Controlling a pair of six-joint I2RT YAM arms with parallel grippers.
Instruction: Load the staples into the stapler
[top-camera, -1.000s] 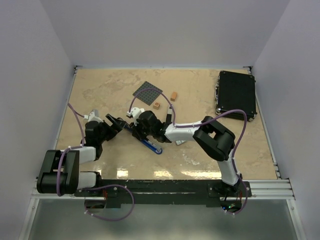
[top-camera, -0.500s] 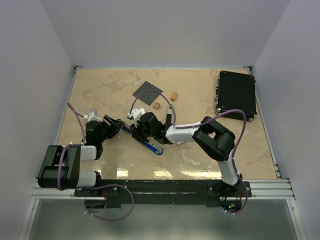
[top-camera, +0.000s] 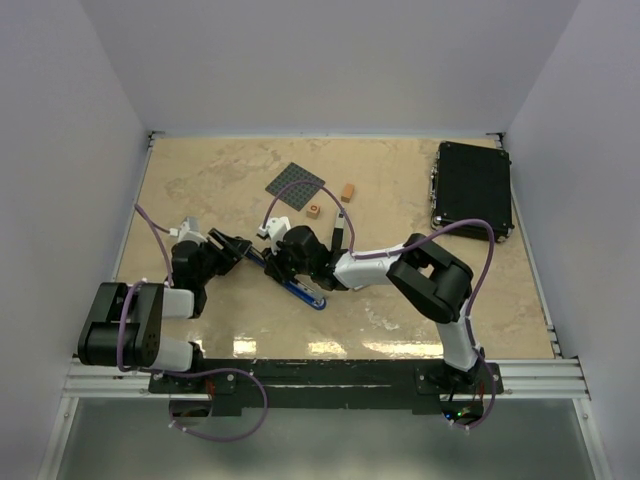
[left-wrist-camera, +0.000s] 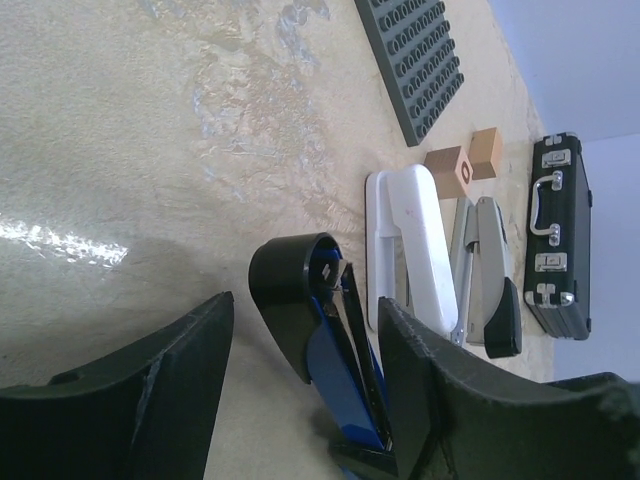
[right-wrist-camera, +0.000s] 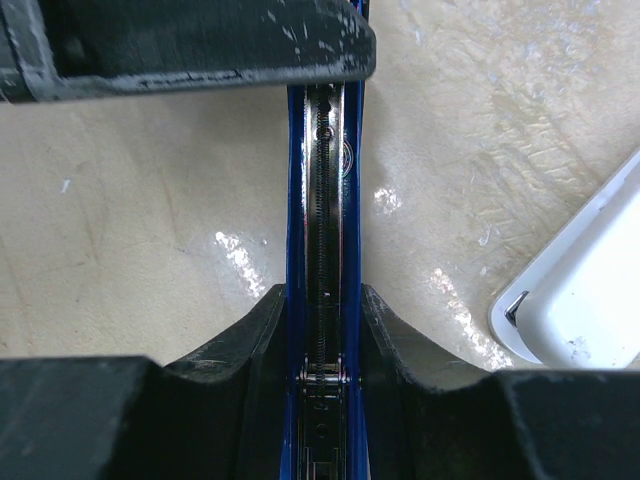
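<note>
The blue and black stapler (top-camera: 303, 289) lies at the table's middle, hinged open. In the right wrist view my right gripper (right-wrist-camera: 322, 295) is shut on both sides of its blue magazine rail (right-wrist-camera: 323, 190), whose spring shows inside. My right gripper (top-camera: 283, 258) also shows in the top view. My left gripper (left-wrist-camera: 305, 305) is open and its fingers (left-wrist-camera: 140, 400) straddle the stapler's raised black head (left-wrist-camera: 290, 290) without clear contact. It sits just left of the stapler in the top view (top-camera: 236, 247). The staples box and the grey tray piece are not in view.
A white stapler (left-wrist-camera: 415, 250) and a grey stapler (left-wrist-camera: 490, 270) lie side by side just beyond the blue one. Two orange blocks (top-camera: 347, 191) and a dark grey baseplate (top-camera: 296, 185) are behind them. A black case (top-camera: 473, 188) sits at the far right.
My left gripper has edged slightly right, closer around the stapler's head. My right gripper keeps its hold in about the same place.
</note>
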